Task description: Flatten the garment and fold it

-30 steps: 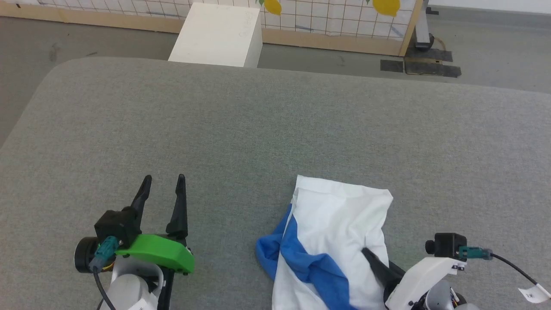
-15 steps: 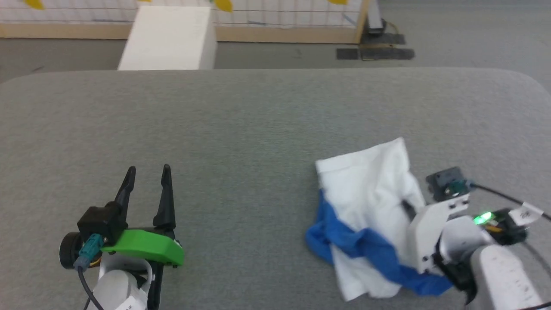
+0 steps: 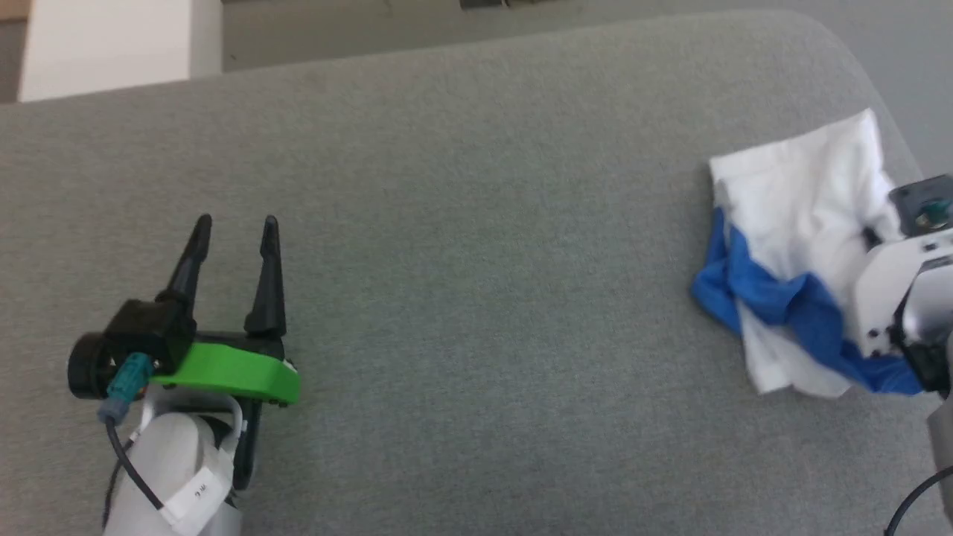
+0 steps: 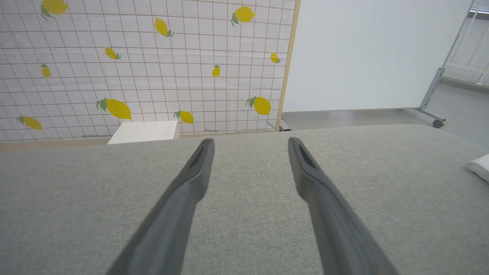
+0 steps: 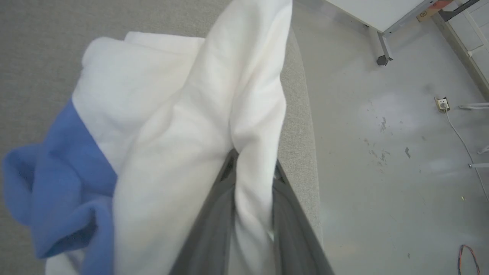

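Note:
The garment (image 3: 797, 223), white with blue parts, lies bunched at the right end of the grey padded table (image 3: 476, 223), close to its rounded edge. My right gripper (image 3: 867, 240) reaches into it from the right, shut on a fold of its white cloth. The right wrist view shows the garment (image 5: 172, 114) with a white fold pinched between the two grey fingers (image 5: 214, 214) of the right gripper (image 5: 252, 168), blue fabric hanging to the left. Far off at the lower left, my left gripper (image 3: 234, 223) stands open over bare table. In the left wrist view that gripper (image 4: 250, 143) holds nothing.
The table's right edge (image 5: 301, 114) runs just beside the garment, with grey floor (image 5: 382, 133) beyond it. A white box (image 3: 104, 45) stands past the far left of the table. A lemon-patterned screen (image 4: 133, 65) is behind. A white cloth corner (image 4: 479, 166) peeks in at the right.
The head camera has swung right and down, so the whole picture shifted. My right gripper has closed on the white cloth and the garment has gathered up around it. The left gripper stayed open.

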Robot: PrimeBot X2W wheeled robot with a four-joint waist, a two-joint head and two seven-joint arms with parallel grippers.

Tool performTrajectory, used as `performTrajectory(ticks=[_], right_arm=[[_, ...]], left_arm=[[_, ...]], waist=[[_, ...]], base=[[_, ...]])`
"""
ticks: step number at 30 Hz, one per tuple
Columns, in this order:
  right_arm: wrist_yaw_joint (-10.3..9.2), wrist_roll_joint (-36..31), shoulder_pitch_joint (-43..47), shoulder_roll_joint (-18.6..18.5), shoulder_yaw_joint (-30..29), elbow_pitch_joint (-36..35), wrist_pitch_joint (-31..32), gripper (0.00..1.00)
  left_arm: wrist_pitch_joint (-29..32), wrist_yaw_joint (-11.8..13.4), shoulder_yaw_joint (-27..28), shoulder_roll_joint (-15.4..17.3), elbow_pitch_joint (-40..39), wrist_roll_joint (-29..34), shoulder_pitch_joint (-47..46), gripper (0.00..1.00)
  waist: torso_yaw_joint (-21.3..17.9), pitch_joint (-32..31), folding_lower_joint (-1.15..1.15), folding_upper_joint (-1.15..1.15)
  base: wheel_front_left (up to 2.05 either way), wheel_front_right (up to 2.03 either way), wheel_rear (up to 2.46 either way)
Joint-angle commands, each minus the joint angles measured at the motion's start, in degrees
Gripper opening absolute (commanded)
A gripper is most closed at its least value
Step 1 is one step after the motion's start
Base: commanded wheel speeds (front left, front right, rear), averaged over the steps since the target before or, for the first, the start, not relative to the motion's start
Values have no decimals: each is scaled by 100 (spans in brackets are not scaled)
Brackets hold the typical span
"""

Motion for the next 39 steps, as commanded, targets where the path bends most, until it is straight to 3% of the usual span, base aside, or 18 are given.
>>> performTrajectory(ticks=[1,15,16,17,18,24,30,34,39], right_arm=[[-11,-136,-212,-35,-159,136,-152,0],[-11,-1090,-1226,3,-1509,1494,-1342,0],[-11,-1137,-1259,13,-1551,1545,-1430,25],[-11,-1175,-1283,25,-1605,1606,-1539,68],[-11,-1182,-1294,45,-1676,1654,-1606,100],[-11,-1101,-1146,134,-1894,1761,-2048,100],[-11,-485,-621,159,-1779,1510,-2476,100],[-11,197,-96,265,-1614,917,-2715,100],[-11,869,719,642,-1381,-321,-2865,100]], left_arm=[[51,-5,9,101,-70,58,-142,100],[277,4,-85,301,-331,97,-388,100],[268,11,-90,294,-317,92,-387,100],[256,14,-105,280,-289,83,-383,100],[244,24,-110,267,-264,77,-376,100],[93,82,-181,77,39,5,-269,100],[-30,84,-253,-155,372,-109,-103,100],[-68,54,-318,-263,536,-167,26,100],[-88,38,-419,-365,719,-187,161,100]], waist=[[-433,620,0,0],[-82,1077,0,0],[-53,1055,0,0],[-12,1011,0,0],[15,972,0,0],[282,423,0,0],[658,-305,0,0],[950,-716,0,0],[1262,-1083,0,0]], base=[[0,0,0],[0,0,0],[0,0,0],[0,0,0],[0,0,0],[0,0,0],[0,0,0],[0,0,0],[0,0,0]])
